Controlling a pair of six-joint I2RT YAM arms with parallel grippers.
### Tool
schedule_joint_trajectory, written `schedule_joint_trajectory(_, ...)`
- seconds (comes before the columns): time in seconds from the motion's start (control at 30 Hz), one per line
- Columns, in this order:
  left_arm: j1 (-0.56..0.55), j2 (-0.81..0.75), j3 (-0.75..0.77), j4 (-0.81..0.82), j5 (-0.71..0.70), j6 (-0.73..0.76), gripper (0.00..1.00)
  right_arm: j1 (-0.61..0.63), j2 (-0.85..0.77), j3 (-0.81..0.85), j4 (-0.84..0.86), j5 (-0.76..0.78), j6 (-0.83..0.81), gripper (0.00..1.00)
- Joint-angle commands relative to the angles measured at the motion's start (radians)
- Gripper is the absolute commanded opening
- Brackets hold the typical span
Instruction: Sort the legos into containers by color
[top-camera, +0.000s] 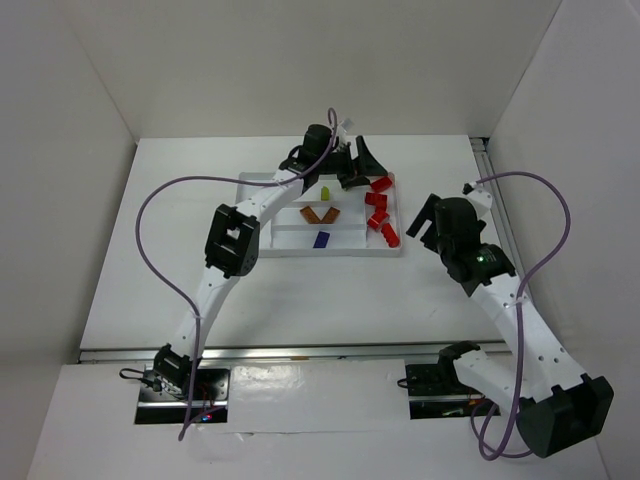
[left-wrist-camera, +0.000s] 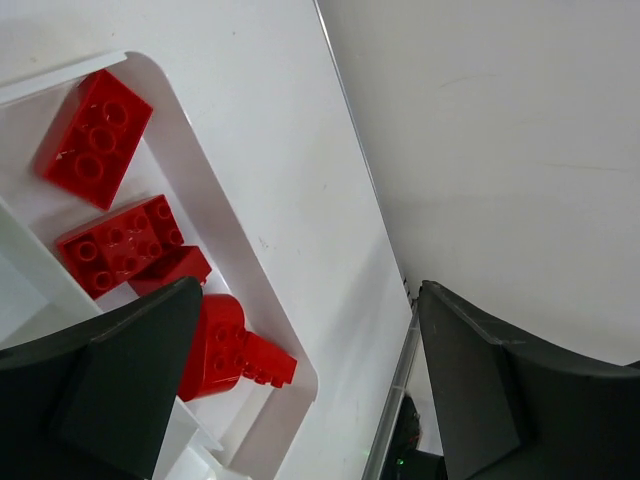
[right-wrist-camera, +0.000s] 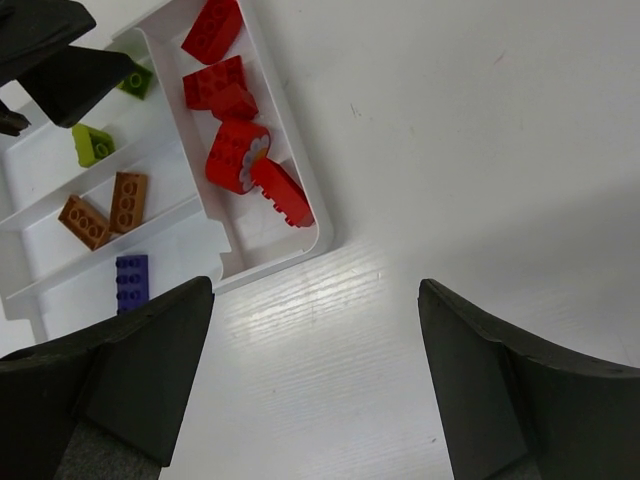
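The left gripper (top-camera: 356, 160) hangs over the far right corner of the tray (top-camera: 350, 243), upper middle of the top view. Its own camera shows the jaws spread wide and released, with nothing between them. Its dark fingers (left-wrist-camera: 120, 380) fill the lower corners of that view and cut off the rest of the tray. The left-hand finger overlaps one of the red bricks (left-wrist-camera: 95, 140), so only part of that brick shows.

All the red bricks lie in the long compartment at the tray's right end. They are crowded together, some touching or stacked, and their count is hard to make out.

From the right wrist, the tray sits at upper left, cut off by the frame edge. Green bricks (right-wrist-camera: 92, 143) lie in the far row, and one of them is half hidden under the left gripper's finger. I cannot tell whether that one shares the compartment. Two brown bricks (right-wrist-camera: 105, 208) lie side by side in the middle row. A blue brick (right-wrist-camera: 131, 278) lies in the near row, just above the right gripper's finger.

The right gripper (top-camera: 425, 218) hovers over the table (top-camera: 300, 300), right of the tray and apart from it. Its jaws are wide and empty.

In the top view the left arm (top-camera: 232, 240) covers the tray's left end.
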Motion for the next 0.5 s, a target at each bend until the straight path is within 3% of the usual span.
schedule_joint_trajectory(0.0,-0.004,-0.044,0.005,0.043,0.023,0.026,1.0,-0.005,0.003,0.01,0.006,0.018,0.008,0.9)
schedule_joint_trajectory(0.1,-0.004,-0.1,-0.006,0.024,0.023,0.051,1.0,-0.005,0.014,0.01,0.006,0.018,0.008,0.92)
schedule_joint_trajectory(0.2,-0.004,-0.186,-0.015,-0.026,0.042,0.095,1.0,-0.005,0.044,0.025,0.02,0.018,-0.016,1.0)
schedule_joint_trajectory(0.3,-0.004,-0.363,-0.08,-0.149,0.016,0.223,1.0,-0.005,0.119,0.083,-0.043,0.153,0.042,1.0)
schedule_joint_trajectory(0.47,0.069,-0.731,-0.453,-0.259,-0.161,0.421,1.0,-0.005,0.239,0.171,-0.107,0.292,0.117,1.0)
